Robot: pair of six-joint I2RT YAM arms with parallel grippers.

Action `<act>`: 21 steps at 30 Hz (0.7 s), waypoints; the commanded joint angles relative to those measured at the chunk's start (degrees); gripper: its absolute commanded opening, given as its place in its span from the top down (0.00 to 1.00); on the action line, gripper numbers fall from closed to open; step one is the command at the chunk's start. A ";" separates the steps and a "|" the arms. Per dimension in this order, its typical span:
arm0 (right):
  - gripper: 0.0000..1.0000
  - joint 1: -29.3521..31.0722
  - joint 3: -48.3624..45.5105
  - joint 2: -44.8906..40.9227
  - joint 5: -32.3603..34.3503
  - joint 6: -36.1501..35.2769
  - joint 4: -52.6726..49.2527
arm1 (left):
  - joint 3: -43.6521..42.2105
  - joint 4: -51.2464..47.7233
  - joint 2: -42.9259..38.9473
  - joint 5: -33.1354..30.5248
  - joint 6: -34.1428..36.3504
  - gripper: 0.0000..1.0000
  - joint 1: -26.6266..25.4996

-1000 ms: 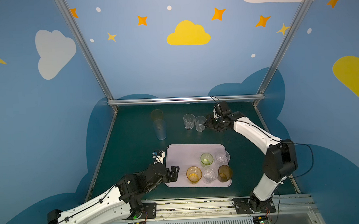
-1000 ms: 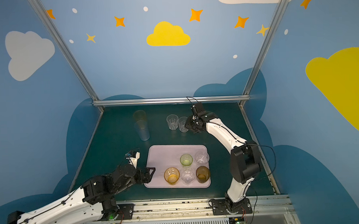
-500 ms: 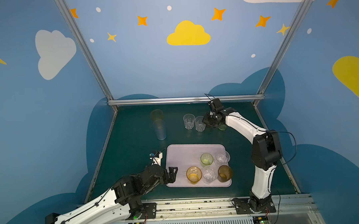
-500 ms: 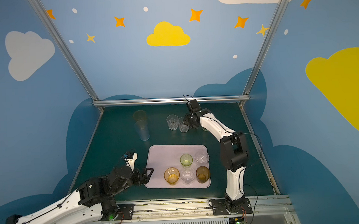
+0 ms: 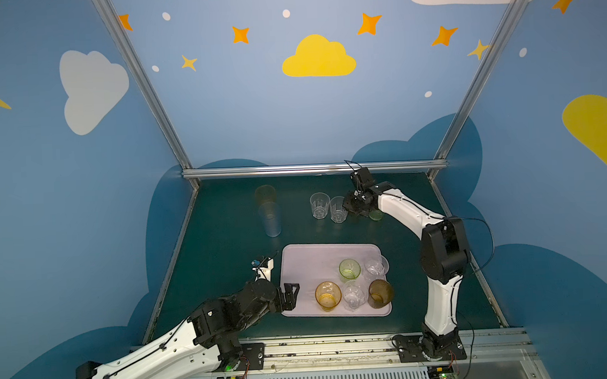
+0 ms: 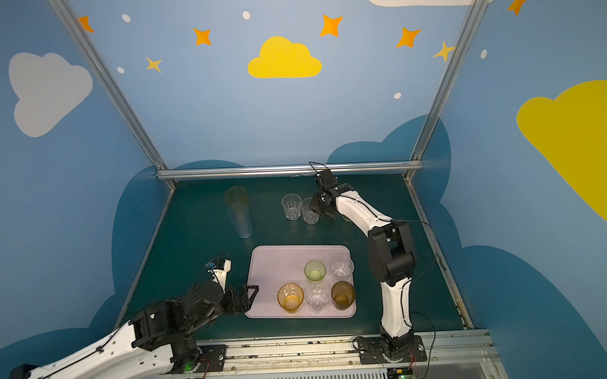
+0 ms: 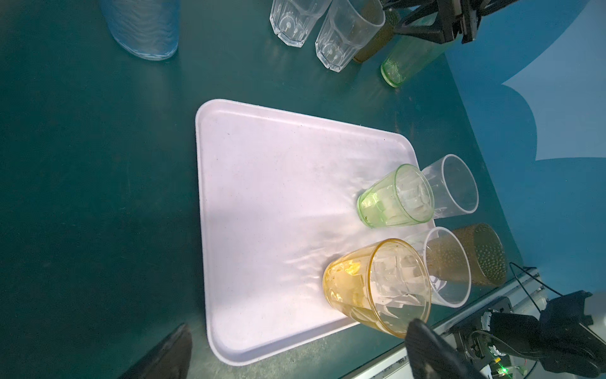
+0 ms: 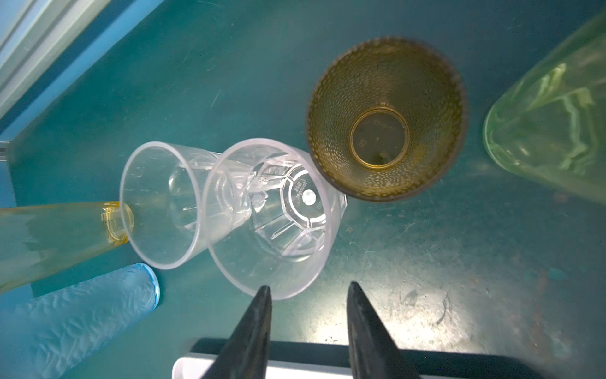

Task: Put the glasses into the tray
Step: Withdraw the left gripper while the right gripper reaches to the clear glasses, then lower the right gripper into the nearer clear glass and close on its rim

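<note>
Top views first. The lilac tray sat near the front of the green table, with five glasses bunched at its right end: a short green glass, an amber glass, a brown glass and two clear ones. Further back on the bare table, a tall orange glass, a tall blue glass and two clear faceted glasses all stood upright. My right gripper hung just beside that clear pair. My left gripper was at the tray's left edge.

Left wrist cam: the left gripper's jaws were spread wide with nothing in them. The tray lay below, and the amber glass was close to one finger.

Right wrist cam: the right gripper's jaws were partway apart, with only bare table between them, so it held nothing. One fingertip overlapped the rim of the nearer clear faceted glass, but I couldn't tell if it touched. A brown dotted tumbler stood just beside that glass, and a tall green glass a bit further off.
</note>
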 commanded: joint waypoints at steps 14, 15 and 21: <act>0.93 -0.23 2.45 3.25 0.87 -0.65 -1.02 | -0.78 0.28 1.87 -0.53 -0.33 0.00 0.33; 0.94 -0.19 2.50 3.29 1.05 -0.70 -1.09 | -0.83 0.35 1.97 -0.47 -0.37 0.00 0.32; 0.92 -0.22 3.33 4.08 0.90 -1.11 -1.41 | -0.87 0.98 2.67 -0.27 -0.15 0.00 0.31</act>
